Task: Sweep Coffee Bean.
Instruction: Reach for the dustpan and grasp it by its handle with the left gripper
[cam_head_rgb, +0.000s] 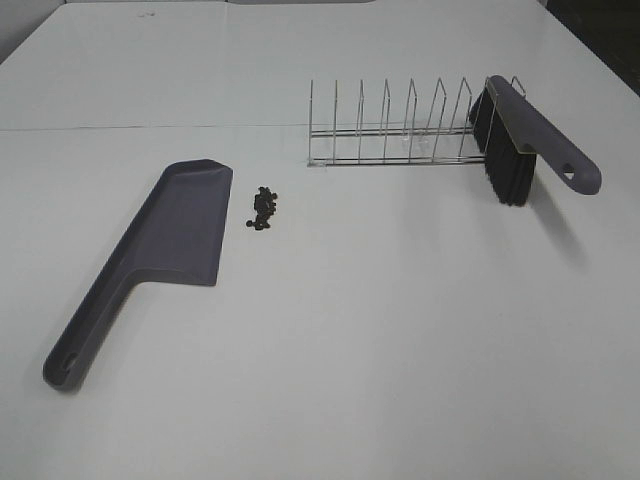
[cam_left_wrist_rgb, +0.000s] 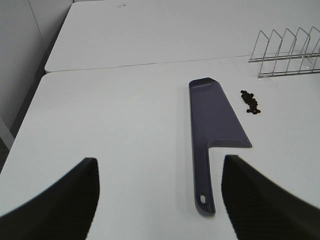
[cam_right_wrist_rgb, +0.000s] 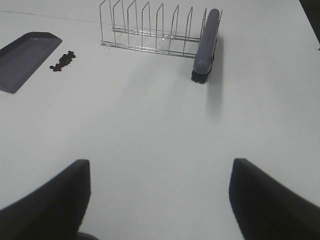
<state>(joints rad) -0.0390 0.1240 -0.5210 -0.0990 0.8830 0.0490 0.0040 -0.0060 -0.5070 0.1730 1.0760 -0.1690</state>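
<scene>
A small pile of dark coffee beans lies on the white table, just right of the grey dustpan, which lies flat with its long handle toward the front left. A grey brush with black bristles leans in the right end of a wire rack. Neither gripper shows in the high view. My left gripper is open and empty, above the table short of the dustpan's handle; the beans lie beyond. My right gripper is open and empty, well short of the brush.
The wire rack stands at the back, behind the beans and the dustpan. A seam between two tabletops runs across the back. The table's left edge drops off near the left arm.
</scene>
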